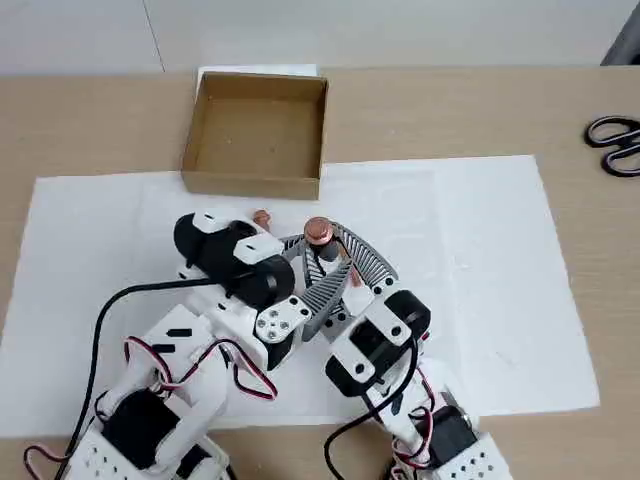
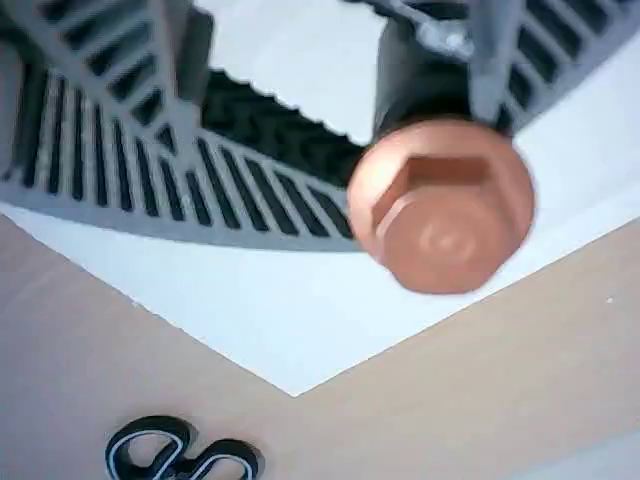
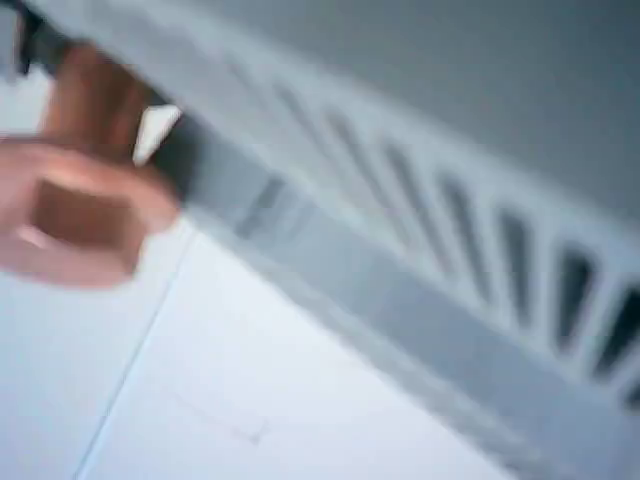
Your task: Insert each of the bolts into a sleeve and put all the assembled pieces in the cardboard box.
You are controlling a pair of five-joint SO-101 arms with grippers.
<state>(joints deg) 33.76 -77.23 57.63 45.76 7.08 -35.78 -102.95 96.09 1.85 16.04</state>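
**Bolt and sleeve held at the claws; transfer to box outstanding**

The left claw is open around a dark sleeve. A copper bolt sits at the end of that sleeve, with its hex head clear of the ribbed fingers. The right claw is closed on the same piece. How deep the bolt shank sits is hidden.

A second bolt lies loose on the white paper sheet, near the front wall of the cardboard box. A copper piece shows partly under the fingers and cannot be identified. No assembled piece lies in the box. Scissors are well apart on the table.

Judgement: insertion of the first bolt is in hand or just complete. The next move calls for the left claw to move clear, so the right can carry the piece over the box wall without shaking the bolt loose.
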